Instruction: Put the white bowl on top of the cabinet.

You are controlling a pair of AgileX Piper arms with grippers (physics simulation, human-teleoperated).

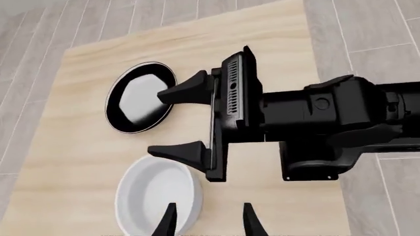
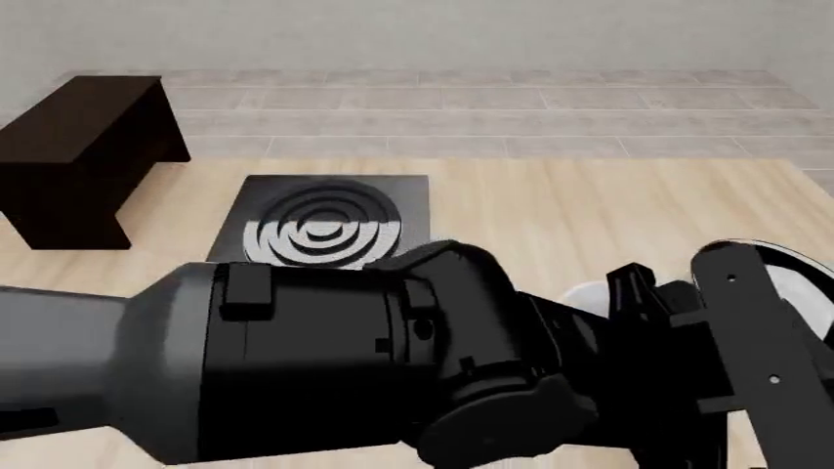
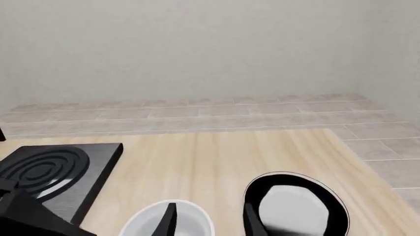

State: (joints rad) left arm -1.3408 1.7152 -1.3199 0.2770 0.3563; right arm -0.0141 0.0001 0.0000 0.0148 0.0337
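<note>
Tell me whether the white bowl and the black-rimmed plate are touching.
Apart. The left wrist view shows bare table between the white bowl and the black-rimmed plate.

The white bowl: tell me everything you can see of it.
The white bowl is plain, glossy, fairly shallow and round with thin curved sides, and looks empty. It sits upright on the light wooden table, beside the black-rimmed plate without touching it. The left pincer is open above the bowl; the right pincer hangs open above.

Looked like a simulated kitchen: stove (image 2: 332, 227), plate (image 3: 295, 206) on wood table (image 2: 587, 215), tiled floor (image 2: 521, 107), plain wall.
</note>
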